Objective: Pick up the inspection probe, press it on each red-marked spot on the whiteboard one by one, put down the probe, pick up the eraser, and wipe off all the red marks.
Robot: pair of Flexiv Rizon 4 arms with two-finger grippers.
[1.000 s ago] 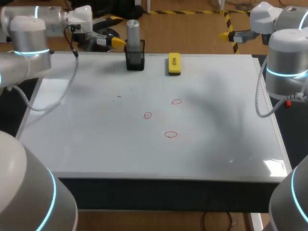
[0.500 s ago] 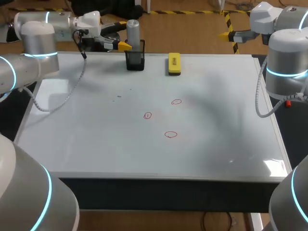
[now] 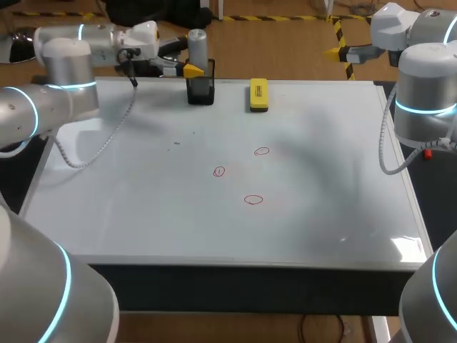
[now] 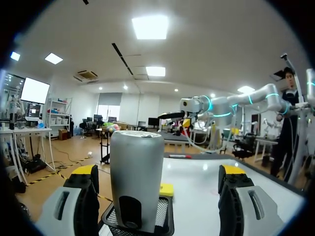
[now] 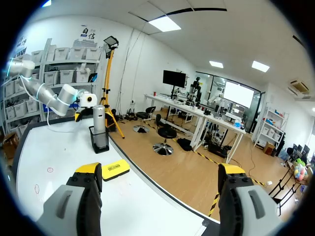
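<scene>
Over the table, head view: probe (image 3: 197, 50) stood in its holder (image 3: 201, 91); three red marks (image 3: 253, 200) looked unpressed, eraser (image 3: 258, 95) unused.
Left wrist view, your left gripper (image 4: 160, 174): stood spread, probe close ahead, not gripped yet.
Right wrist view, your right gripper (image 5: 160, 171): spread, empty.

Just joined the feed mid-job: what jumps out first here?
The silver probe stands in its black holder at the far edge of the whiteboard, with the open left gripper around it, not gripping. Three red marks sit mid-board, and the yellow eraser lies beside the holder.
</scene>
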